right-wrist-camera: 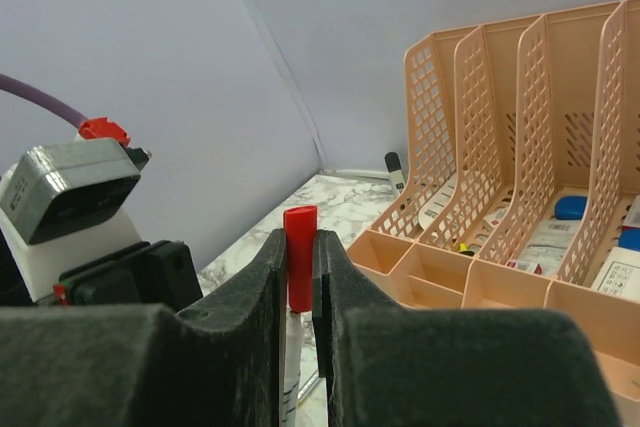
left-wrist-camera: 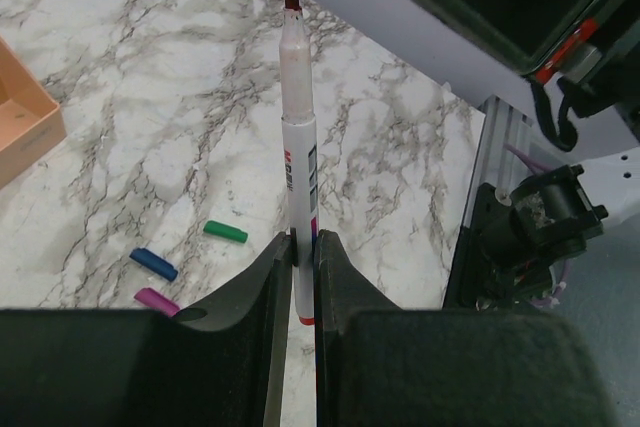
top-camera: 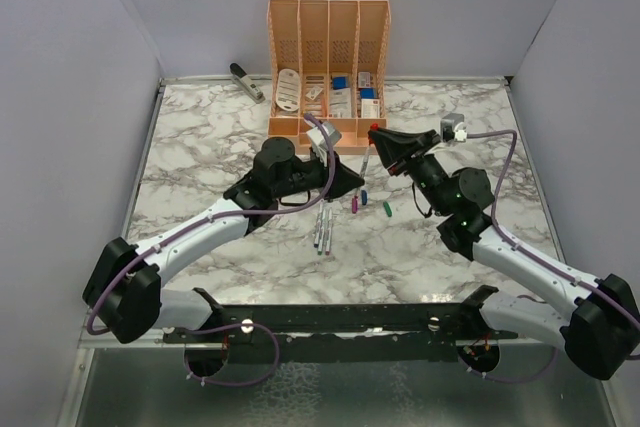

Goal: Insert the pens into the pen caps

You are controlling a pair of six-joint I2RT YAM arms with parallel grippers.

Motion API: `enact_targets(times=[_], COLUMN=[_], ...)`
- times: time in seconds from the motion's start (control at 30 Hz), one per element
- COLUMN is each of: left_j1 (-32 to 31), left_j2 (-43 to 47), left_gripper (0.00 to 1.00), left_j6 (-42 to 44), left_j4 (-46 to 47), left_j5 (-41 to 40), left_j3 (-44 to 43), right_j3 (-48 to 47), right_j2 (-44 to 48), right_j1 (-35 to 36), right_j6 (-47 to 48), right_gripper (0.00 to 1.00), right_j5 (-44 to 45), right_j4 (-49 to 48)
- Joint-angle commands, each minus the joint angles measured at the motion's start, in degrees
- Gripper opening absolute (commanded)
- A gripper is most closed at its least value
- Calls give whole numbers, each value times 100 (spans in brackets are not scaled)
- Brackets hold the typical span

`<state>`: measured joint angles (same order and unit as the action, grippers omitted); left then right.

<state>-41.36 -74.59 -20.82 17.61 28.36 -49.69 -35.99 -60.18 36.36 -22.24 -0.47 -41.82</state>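
Capping one pen is the step in hand. The left gripper (left-wrist-camera: 298, 257) is clamped narrowly on a thin whitish-grey marker pen (left-wrist-camera: 297, 147), gripping its lower barrel so that the tip end points away from the fingers. The right gripper (right-wrist-camera: 300, 267) is pinched on a short red plastic cap (right-wrist-camera: 299, 227), which stands up between its two dark fingers. Both are held in the air above the white marble table (left-wrist-camera: 150, 97), in front of the orange slotted plastic organiser (top-camera: 328, 67).

In the left wrist view the pen's dark tip sits right at the mouth of the red cap, roughly in line with it. The narrow neck of the pen is exposed, so I judge the cap is not yet seated.

The next move calls for a straight push along the pen's axis, with both grips kept firm, until the cap meets the barrel's shoulder. Any sideways drift could jam the tip against the cap's rim.

More work waits on the table: a stubby green cap (left-wrist-camera: 225, 232), a blue cap (left-wrist-camera: 153, 264) and a purple cap (left-wrist-camera: 157, 300) lie near each other, and several loose pens (top-camera: 322, 232) lie close together nearer the arm bases.
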Motion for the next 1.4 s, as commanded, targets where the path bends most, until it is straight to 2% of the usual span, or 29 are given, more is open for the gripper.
enact_targets(times=[0.0,0.23,1.03,1.37], left_j1=[-45,-81,-90,-91], left_j2=[-62,-67,143,274], left_gripper=[0,0,0,0], left_j6=[-236,-280,-208,-221], left_j4=[324,322,358,362], left_j5=[307,315,-31,-407], left_j3=[-256,-213,-165,-115], right_j3=[194,201,194,207], right_j2=[109,28,45,123], right_j1=[-19,-15,-15,-17], right_j6=[36,66,81,1], right_gripper=[2,2,2,2], right_j5=[-130,-104,-178,-300], right_j4=[-674,-858,-357,-171])
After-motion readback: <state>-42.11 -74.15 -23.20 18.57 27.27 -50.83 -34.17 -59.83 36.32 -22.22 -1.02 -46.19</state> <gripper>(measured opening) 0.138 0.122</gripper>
